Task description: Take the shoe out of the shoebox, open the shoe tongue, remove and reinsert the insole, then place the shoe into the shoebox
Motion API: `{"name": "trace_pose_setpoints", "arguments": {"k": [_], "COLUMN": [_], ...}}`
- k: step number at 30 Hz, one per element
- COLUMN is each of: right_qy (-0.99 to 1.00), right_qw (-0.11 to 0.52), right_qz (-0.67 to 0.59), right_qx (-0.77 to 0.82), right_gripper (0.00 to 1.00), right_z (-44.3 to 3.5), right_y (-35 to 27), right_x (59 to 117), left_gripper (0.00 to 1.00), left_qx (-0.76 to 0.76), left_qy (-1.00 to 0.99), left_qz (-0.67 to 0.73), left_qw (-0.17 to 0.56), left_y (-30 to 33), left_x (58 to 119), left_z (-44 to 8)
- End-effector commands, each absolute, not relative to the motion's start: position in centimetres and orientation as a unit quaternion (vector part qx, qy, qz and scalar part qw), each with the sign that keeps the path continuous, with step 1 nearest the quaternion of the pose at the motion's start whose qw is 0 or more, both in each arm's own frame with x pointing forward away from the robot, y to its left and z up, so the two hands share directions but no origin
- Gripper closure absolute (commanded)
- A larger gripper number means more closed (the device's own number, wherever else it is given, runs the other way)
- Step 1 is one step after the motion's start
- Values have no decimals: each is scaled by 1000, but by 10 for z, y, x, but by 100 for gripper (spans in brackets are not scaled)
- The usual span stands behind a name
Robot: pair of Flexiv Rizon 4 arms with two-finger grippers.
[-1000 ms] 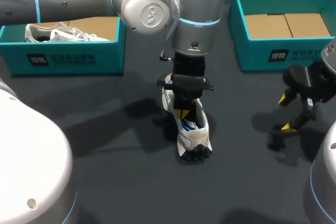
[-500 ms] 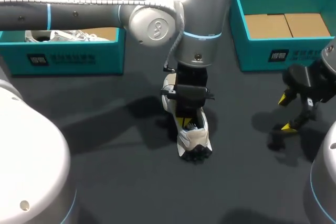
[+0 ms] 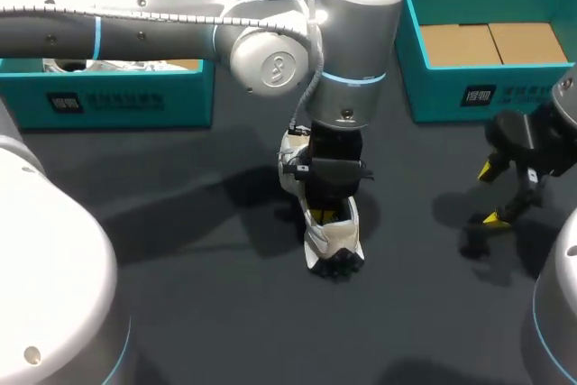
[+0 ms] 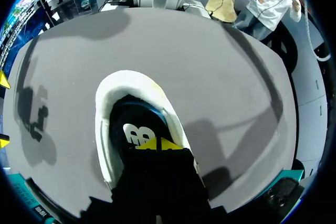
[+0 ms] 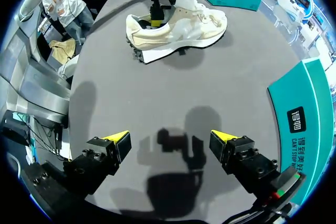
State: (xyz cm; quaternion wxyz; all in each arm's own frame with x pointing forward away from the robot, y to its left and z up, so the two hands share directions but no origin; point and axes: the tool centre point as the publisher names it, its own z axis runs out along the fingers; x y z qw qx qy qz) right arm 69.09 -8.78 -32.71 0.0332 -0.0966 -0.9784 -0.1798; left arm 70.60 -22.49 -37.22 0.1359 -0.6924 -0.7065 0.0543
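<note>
Cream mesh-and-suede running shoe (image 3: 332, 239) stands upright on the dark grey desk (image 3: 180, 295), directly under my left hand (image 4: 157, 144). That hand's tips sit narrow and together inside the collar, on the dark insole (image 4: 137, 129). Nothing braces the shoe, so a skewed push could likely tip it or buckle the insole. It looks light, soft-walled and open-mouthed. My right hand (image 5: 170, 138) hangs wide and empty, well apart.

Dark grey table (image 3: 198, 313): shoe (image 3: 335, 239) on its sole mid-table, one teal box (image 3: 117, 101) far left, another box (image 3: 451, 87) far right.
</note>
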Motion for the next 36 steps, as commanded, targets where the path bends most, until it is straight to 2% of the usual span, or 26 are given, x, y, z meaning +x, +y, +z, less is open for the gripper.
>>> {"name": "trace_pose_setpoints", "arguments": {"k": [1, 15, 28, 36], "right_qy": [-979, -979, -979, -979], "right_qw": [32, 32, 32, 32], "right_qz": [-179, -179, -179, -179], "right_qx": [-97, -97, -97, -97], "right_gripper": [0, 0, 0, 0], "right_z": [-327, -327, -327, -327], "right_y": [-88, -88, -88, -88], "right_x": [690, 690, 690, 690], "left_gripper": [100, 100, 100, 100], "left_qx": [-694, -660, -644, -653], "left_qy": [-710, -743, -758, -754], "left_qz": [37, -27, -5, 13], "left_qw": [114, 103, 102, 66], "left_y": [-221, -201, -208, -215], "left_x": [702, 711, 706, 701], "left_z": [-356, -378, -412, -383]}}
